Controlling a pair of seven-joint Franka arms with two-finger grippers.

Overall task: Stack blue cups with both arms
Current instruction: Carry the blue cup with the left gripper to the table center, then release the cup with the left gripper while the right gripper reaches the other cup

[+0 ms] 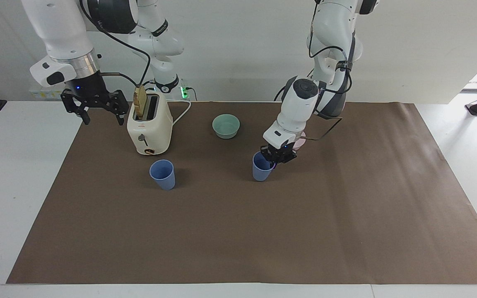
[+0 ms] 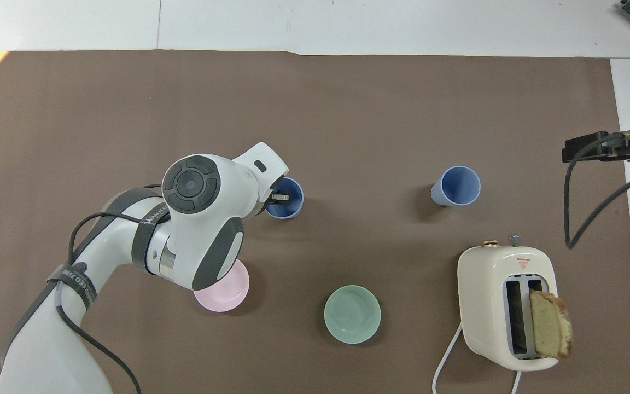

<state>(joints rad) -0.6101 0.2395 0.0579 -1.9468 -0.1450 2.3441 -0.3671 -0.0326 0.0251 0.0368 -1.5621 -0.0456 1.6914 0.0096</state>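
One blue cup (image 1: 162, 174) stands upright on the brown mat, farther from the robots than the toaster; it also shows in the overhead view (image 2: 456, 186). My left gripper (image 1: 278, 157) is shut on the rim of the second blue cup (image 1: 261, 170), with one finger inside it, and holds it upright low over the middle of the mat. In the overhead view this cup (image 2: 289, 201) sits at the tip of the left gripper (image 2: 278, 197). I cannot tell whether its base touches the mat. My right gripper (image 1: 97, 111) is open and empty, raised beside the toaster over the mat's edge; it also shows in the overhead view (image 2: 588, 148).
A cream toaster (image 1: 149, 128) (image 2: 506, 306) holds a bread slice (image 1: 140, 101) (image 2: 550, 325) at the right arm's end. A teal bowl (image 1: 226, 125) (image 2: 352, 314) sits mid-table near the robots. A pink bowl (image 2: 222, 294) lies mostly under the left arm.
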